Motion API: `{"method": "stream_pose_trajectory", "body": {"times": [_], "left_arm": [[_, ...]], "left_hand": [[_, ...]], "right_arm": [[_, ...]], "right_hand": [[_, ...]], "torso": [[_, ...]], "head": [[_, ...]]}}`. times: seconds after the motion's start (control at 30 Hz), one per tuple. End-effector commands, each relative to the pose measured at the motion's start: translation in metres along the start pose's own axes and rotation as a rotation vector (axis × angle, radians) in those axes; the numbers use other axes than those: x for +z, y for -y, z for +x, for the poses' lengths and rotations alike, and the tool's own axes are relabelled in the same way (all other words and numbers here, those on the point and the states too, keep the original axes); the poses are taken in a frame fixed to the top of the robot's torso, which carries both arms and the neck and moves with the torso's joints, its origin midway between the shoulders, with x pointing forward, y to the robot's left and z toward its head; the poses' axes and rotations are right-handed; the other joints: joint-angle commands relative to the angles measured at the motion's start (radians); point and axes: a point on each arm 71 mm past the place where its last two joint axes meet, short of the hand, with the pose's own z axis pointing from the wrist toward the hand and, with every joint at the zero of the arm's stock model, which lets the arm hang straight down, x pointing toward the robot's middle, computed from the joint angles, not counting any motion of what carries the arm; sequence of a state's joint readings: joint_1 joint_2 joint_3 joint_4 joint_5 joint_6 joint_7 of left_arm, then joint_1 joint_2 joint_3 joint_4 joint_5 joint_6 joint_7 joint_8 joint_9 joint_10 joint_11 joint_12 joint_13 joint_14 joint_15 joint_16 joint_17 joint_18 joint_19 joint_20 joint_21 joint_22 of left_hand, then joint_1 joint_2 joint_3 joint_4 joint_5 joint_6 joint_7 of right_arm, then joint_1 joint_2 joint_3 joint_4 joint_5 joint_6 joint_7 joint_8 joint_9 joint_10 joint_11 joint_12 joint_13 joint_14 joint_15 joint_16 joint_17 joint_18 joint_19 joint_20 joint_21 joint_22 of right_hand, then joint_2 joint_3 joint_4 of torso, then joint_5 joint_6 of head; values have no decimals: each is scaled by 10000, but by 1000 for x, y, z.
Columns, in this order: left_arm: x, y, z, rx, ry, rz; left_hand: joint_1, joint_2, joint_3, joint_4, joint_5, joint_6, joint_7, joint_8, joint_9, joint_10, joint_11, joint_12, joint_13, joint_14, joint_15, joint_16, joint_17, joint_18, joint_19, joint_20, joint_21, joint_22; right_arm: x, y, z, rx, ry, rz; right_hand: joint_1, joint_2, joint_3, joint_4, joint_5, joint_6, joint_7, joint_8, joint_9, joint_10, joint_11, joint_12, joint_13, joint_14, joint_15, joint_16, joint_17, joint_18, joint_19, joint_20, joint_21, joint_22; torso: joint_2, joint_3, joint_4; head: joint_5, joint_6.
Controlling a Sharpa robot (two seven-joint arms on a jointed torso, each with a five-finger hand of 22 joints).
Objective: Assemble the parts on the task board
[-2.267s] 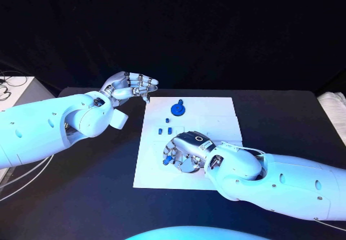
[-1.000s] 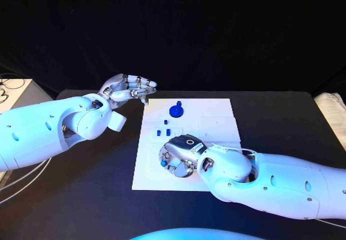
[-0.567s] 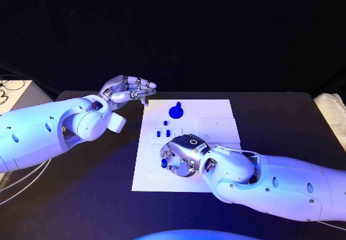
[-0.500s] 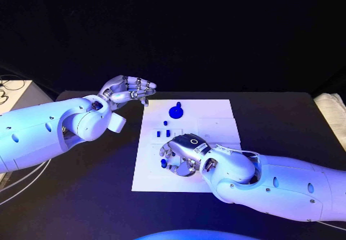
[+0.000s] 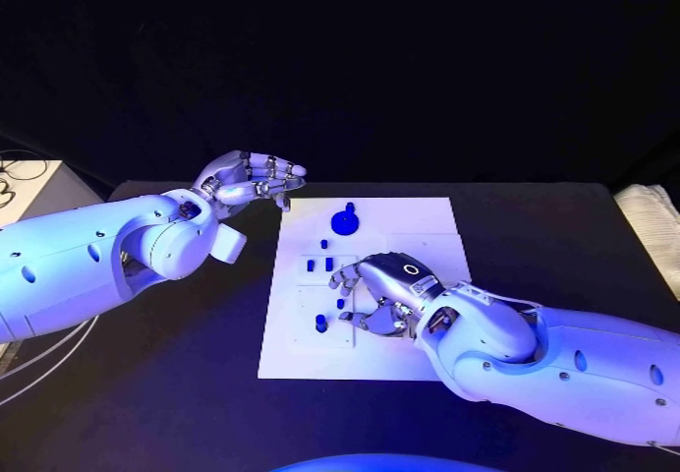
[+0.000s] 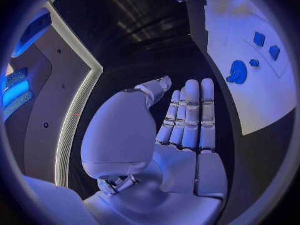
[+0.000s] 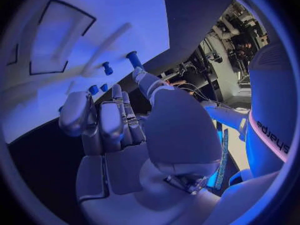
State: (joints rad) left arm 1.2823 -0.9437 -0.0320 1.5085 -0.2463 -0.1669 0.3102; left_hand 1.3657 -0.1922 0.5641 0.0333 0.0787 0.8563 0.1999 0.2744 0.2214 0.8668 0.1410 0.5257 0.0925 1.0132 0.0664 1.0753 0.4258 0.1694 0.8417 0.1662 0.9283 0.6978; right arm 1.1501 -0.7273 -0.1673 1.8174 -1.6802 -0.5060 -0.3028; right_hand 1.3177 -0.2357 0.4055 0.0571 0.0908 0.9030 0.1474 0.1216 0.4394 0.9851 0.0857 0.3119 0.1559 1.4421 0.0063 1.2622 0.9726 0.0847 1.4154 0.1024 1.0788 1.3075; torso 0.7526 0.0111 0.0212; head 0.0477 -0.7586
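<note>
The white task board [image 5: 425, 246] lies mid-table. On it are a large round blue part [image 5: 345, 217], a small one [image 5: 324, 243] and a pair of small ones [image 5: 320, 263]. Another small blue part [image 5: 321, 322] stands near the board's front left, just clear of my right hand [image 5: 380, 295]. That hand hovers over the board's front middle with its fingers loosely bent and nothing in them. My left hand [image 5: 253, 179] hangs off the board's far left corner, holding nothing. The left wrist view shows its fingers [image 6: 187, 115] straight beside the board [image 6: 250, 95]. Blue parts [image 7: 132, 59] stand beyond my right hand [image 7: 119, 135].
A white box [image 5: 28, 187] with cables stands at the table's back left. A pale cloth [image 5: 651, 226] lies at the right edge. Square outlines [image 5: 429, 244] mark the board's right half. Black tabletop [image 5: 170, 344] surrounds the board.
My right hand has drawn to the right, off the small blue part it covered, which now stands free on the board. The left hand has barely moved.
</note>
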Motion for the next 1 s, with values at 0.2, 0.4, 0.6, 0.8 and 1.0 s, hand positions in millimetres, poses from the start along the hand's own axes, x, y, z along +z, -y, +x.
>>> {"method": "stream_pose_trajectory", "body": {"times": [0.2, 0.4, 0.6, 0.8, 1.0], "left_arm": [[-4, -1, -2, -81, -93, -12], [-8, -3, -4, -83, -48, -38], [-12, -4, -1, -163, -133, -4], [-14, -6, 2, -244, -187, 17], [-16, -7, 2, -283, -187, 9]], "left_hand": [[-17, 93, -68, -9, -44, -37, 36, 57, 14, -83, 25, -65, -14, 18, 30, -51, -9, 143, 54, 13, -71, -19], [-19, 87, -75, -8, -44, -36, 34, 60, 15, -84, 24, -63, -15, 15, 31, -54, -10, 143, 54, 14, -75, -22], [-21, 79, -82, -9, -46, -36, 32, 62, 16, -84, 24, -61, -15, 12, 32, -56, -10, 143, 54, 15, -79, -24], [-21, 79, -82, -9, -46, -36, 32, 62, 16, -84, 24, -61, -15, 12, 32, -56, -10, 143, 54, 15, -79, -24], [-21, 79, -82, -9, -46, -36, 32, 62, 16, -84, 24, -61, -15, 12, 32, -56, -10, 143, 54, 15, -79, -24]], "right_arm": [[-26, 48, -34, 2779, -176, 2543], [-49, 74, -44, 3365, -975, 3690], [-68, 92, -46, 3512, -1475, 4465], [-83, 105, -45, 3523, -1685, 5100], [-90, 110, -41, 3374, -1798, 5481]], "right_hand": [[-265, -47, -418, 603, 63, 426, -103, 218, 139, 2259, -366, 2202, 1386, 509, -381, 859, 1323, -320, 818, -254, 2147, 1611], [-182, 121, -1274, 1306, 65, 390, -255, 798, 447, 2530, -481, 6428, 6326, 611, -418, 1266, 1873, -475, 1047, -380, 3029, 2018], [-168, 307, -1615, 1846, 66, 457, -301, 1187, 588, 3426, -520, 8977, 9515, 705, -468, 1630, 2504, -545, 1139, -386, 3389, 2177], [-244, 404, -1843, 2192, 82, 518, -337, 1348, 619, 3676, -539, 9516, 10261, 745, -477, 1776, 2772, -584, 1193, -397, 3592, 2255], [-407, 480, -1990, 2329, 135, 559, -357, 1403, 617, 3750, -554, 9640, 10463, 759, -486, 1832, 2874, -599, 1215, -404, 3672, 2286]], "torso": [[-22, 0, -32], [-22, 28, -78], [-24, 21, -46], [-23, 12, -43], [-27, -3, -41]], "head": [[-96, 127], [-156, 209], [-250, 271], [-333, 299], [-421, 298]]}}
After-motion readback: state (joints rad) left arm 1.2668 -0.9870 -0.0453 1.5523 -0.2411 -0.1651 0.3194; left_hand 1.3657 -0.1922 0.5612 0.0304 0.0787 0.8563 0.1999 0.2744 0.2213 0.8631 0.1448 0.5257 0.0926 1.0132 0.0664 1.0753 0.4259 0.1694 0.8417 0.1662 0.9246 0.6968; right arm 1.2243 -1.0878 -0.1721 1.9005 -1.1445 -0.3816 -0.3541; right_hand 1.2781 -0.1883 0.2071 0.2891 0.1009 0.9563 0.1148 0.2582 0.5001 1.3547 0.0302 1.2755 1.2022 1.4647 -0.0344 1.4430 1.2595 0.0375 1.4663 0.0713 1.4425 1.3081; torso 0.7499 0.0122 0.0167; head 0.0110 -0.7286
